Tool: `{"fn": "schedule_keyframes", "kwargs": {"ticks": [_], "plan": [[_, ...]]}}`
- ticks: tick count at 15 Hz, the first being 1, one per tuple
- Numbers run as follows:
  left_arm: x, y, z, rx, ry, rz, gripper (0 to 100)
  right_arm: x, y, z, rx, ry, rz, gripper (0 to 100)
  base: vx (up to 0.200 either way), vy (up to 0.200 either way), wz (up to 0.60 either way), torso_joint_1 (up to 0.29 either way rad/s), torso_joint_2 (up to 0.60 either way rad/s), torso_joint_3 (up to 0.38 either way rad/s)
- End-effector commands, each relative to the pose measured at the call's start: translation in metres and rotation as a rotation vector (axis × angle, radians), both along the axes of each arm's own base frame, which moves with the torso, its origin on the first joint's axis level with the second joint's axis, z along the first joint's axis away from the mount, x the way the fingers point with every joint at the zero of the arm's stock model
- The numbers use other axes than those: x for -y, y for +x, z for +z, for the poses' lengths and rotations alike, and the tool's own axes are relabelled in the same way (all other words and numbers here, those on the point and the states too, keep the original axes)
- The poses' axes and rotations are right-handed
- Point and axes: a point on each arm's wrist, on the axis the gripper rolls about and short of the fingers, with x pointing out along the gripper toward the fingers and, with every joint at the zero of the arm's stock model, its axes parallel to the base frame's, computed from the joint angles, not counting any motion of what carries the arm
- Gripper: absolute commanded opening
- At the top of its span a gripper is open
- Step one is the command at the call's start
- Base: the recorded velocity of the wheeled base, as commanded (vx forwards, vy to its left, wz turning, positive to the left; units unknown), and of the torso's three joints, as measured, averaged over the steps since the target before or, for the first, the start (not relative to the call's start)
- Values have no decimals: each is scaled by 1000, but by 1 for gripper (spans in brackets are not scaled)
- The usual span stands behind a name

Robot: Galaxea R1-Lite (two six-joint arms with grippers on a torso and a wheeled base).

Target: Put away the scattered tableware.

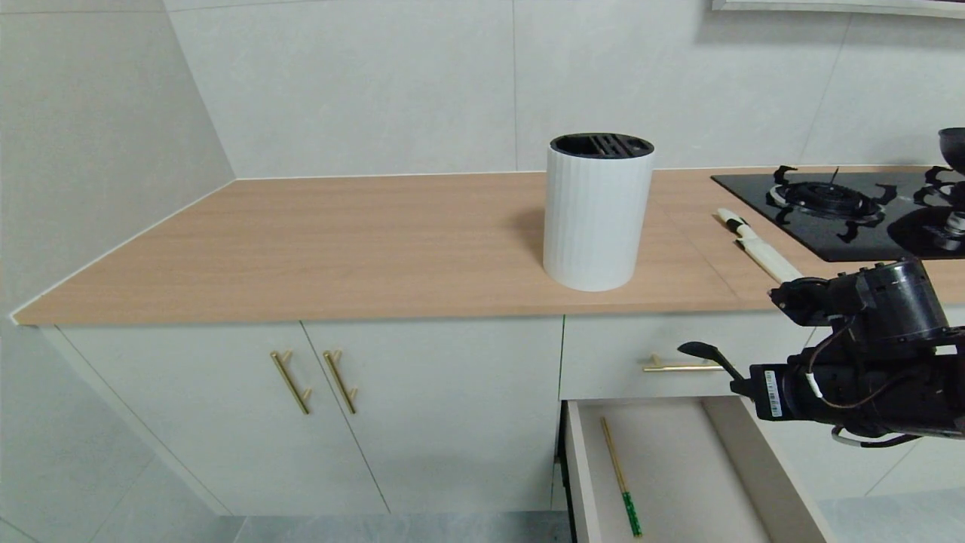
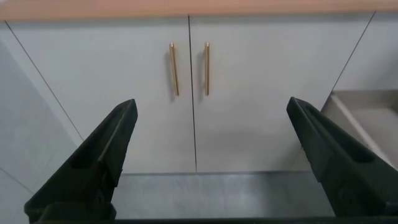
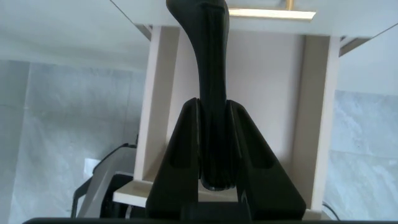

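My right gripper is shut on a black spoon-like utensil, which sticks out to the left above the open drawer. In the right wrist view the utensil runs between the fingers of the right gripper, with the drawer's wall below it. A single chopstick with a green end lies in the drawer. A cream-coloured knife lies on the counter beside the hob. My left gripper is open and empty, facing the cabinet doors low down.
A tall white holder with a black slotted top stands on the wooden counter. A black gas hob is at the far right. Closed cabinet doors with brass handles are left of the drawer.
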Motion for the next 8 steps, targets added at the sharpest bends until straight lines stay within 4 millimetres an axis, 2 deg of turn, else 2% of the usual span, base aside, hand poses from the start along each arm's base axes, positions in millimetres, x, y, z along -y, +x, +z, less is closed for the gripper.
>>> {"fn": "schedule_keyframes", "kwargs": {"ticks": [1,8], "plan": [[0,0,0,0,0,1,100,-1,2,-3,-10,-3,0,0,0,0,0,-183,461,271],[0,0,0,0,0,1,100,0,5,-7,-22,-10,-9,0,0,0,0,-186,477,288]]}}
